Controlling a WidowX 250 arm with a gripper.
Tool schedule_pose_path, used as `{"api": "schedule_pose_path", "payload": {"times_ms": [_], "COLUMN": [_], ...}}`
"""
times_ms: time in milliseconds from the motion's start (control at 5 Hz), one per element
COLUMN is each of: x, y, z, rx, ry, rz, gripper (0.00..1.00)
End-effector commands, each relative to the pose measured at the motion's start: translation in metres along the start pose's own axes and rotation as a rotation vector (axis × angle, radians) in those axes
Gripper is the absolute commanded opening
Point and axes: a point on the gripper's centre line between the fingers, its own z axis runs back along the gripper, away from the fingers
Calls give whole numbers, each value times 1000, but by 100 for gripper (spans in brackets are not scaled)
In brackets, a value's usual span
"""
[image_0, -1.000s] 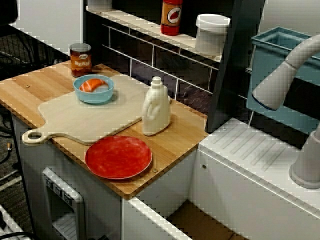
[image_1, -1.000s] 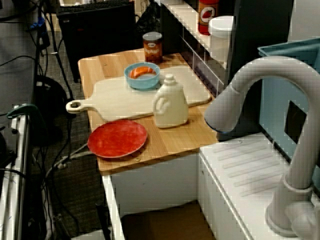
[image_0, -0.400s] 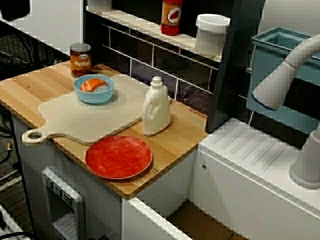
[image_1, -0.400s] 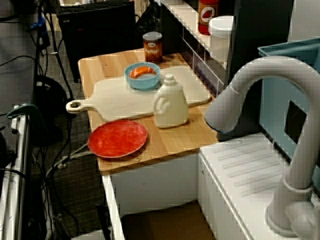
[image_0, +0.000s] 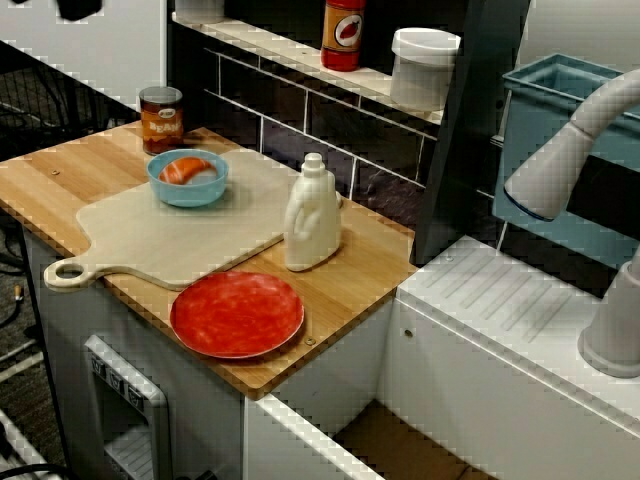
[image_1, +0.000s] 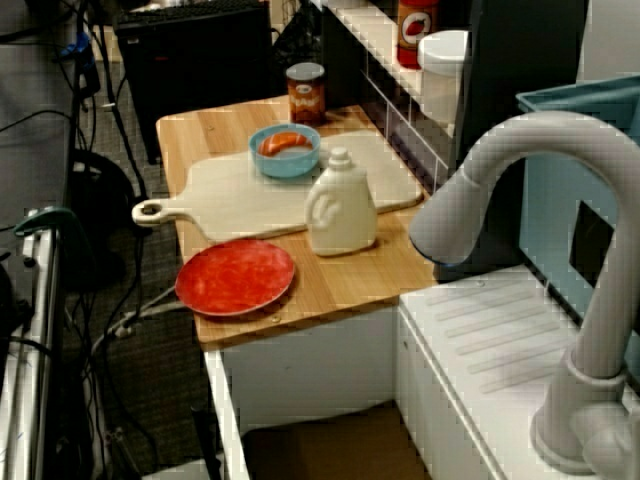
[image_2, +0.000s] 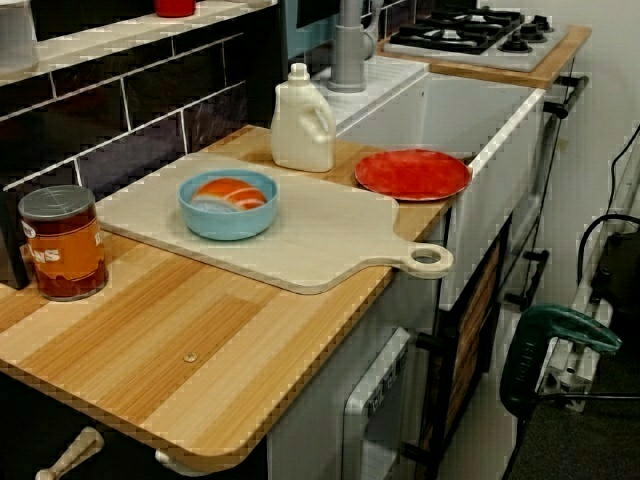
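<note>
A grey faucet shows, its rounded end hanging at the right above the white drainboard (image_0: 520, 300); the robot's gripper is the dark shape at the top left of the view from above. In the side view the faucet (image_1: 500, 160) arches over from its base at the lower right. The thing nearest the faucet is a white handled jug (image_0: 312, 220) on the wooden counter. A red plate (image_0: 237, 313) lies near the front edge. A blue bowl (image_0: 187, 185) holding an orange-and-white piece sits on a pale cutting board (image_0: 170, 240).
A brown-labelled can (image_0: 161, 118) stands at the counter's back left. On the shelf are a red bottle (image_0: 343, 33) and a white tub (image_0: 424, 68). A blue bin (image_0: 560, 100) sits behind the faucet. A stove (image_2: 480, 25) shows in the view from the counter's far end.
The faucet and the things on the counter have not moved. The dark gripper at the top left edge of the view from above has shifted to the right.
</note>
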Motion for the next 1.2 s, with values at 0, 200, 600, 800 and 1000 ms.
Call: {"api": "schedule_pose_path", "payload": {"times_ms": [0, 200, 600, 800, 1000], "x": [36, 25, 4, 21, 42], "y": [-23, -43, -84, -85, -68], "z": [-10, -14, -17, -18, -35], "rx": [-34, -30, -1, -22, -29], "ry": [-26, -43, -77, -115, -103], "rz": [-54, -122, -240, -233, -177], "gripper": [100, 100, 100, 100, 100]}}
